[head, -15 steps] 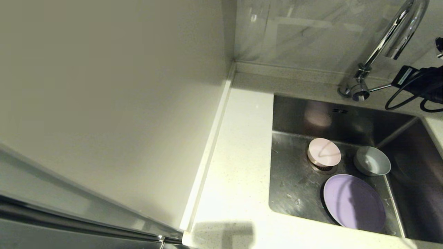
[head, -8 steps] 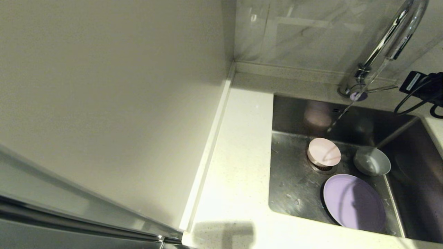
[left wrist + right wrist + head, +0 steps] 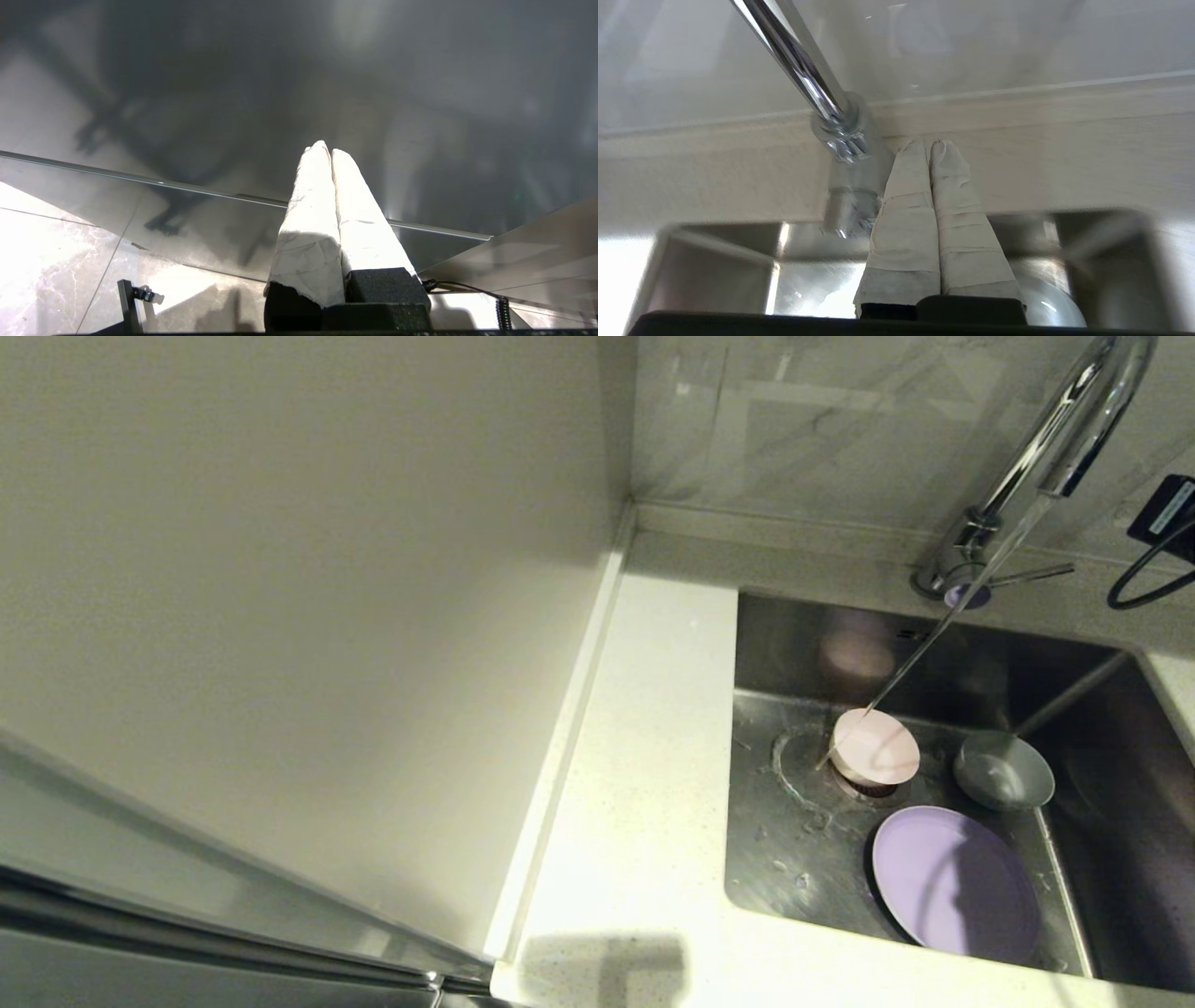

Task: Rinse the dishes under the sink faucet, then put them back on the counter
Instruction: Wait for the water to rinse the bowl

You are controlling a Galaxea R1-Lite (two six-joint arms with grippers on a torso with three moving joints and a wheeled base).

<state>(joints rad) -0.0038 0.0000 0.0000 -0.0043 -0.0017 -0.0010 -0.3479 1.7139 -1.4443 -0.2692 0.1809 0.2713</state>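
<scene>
Three dishes lie in the steel sink [image 3: 794,644]. The pale pink bowl [image 3: 875,749] sits over the drain, the blue-grey bowl [image 3: 1004,771] is to its right, and the lilac plate [image 3: 956,882] lies nearer me. A thin stream of water falls from the chrome faucet [image 3: 1055,439] onto the sink floor just left of the pink bowl. My right gripper [image 3: 928,144] is shut and empty, close beside the faucet's base [image 3: 840,135]; only part of that arm [image 3: 1162,509] shows at the head view's right edge. My left gripper [image 3: 327,150] is shut, parked away from the sink.
The white speckled counter [image 3: 644,756] runs along the sink's left side and front. A plain beige wall panel [image 3: 308,616] stands to its left, and a marbled wall [image 3: 822,429] rises behind the faucet. The faucet's side lever [image 3: 1032,574] sticks out to the right.
Water has started running and now reaches the sink floor just left of the pink bowl. My right arm has drawn back to the right, away from the faucet lever. The dishes have not moved.
</scene>
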